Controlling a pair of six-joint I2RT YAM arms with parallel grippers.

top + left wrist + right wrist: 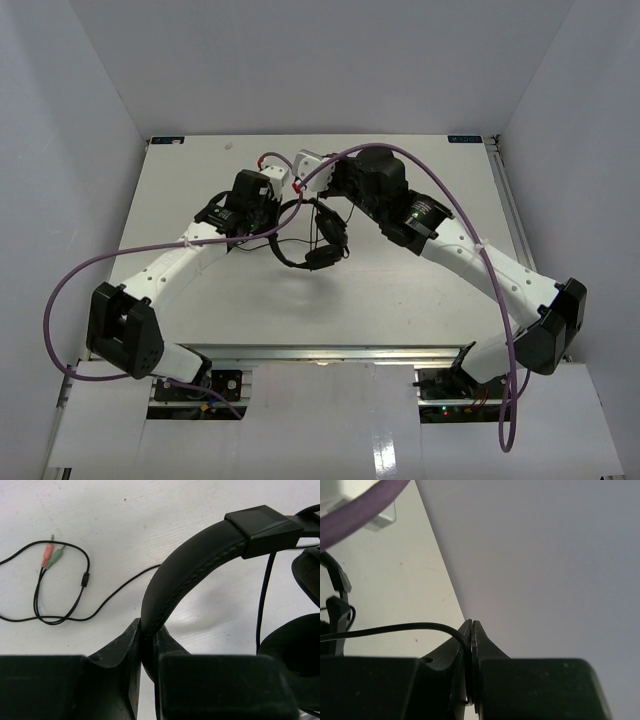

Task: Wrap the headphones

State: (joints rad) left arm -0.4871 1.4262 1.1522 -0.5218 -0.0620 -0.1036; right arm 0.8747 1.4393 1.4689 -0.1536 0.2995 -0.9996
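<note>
**Headphones held by both sets of fingers, mid-bench**

The headphones (312, 243) hang between my two wrists over the middle of the bench (400, 300). From the top view, the earcups (322, 256) are lowest and there is a faint shadow on the surface beneath them.

The top view does not resolve either grip; the wrist views do.
- Left wrist: my left fingers (131, 642) are clamped on the lower end of the padded headband (192, 562), which arches up and to the right from between them.
- Right wrist: my right fingers (480, 642) are pressed together on the thin black cable (410, 626), which enters from the left and bends down into the gap between the tips.

Only the left wrist view shows the loose end of the cable. It lies in a slack loop on the bench, with the pink and green plugs (52, 556) side by side at the left.

The right wrist view shows the grey back wall (545, 555) behind the fingertips.

A purple robot cable (60, 290) arcs beside each arm.
</note>
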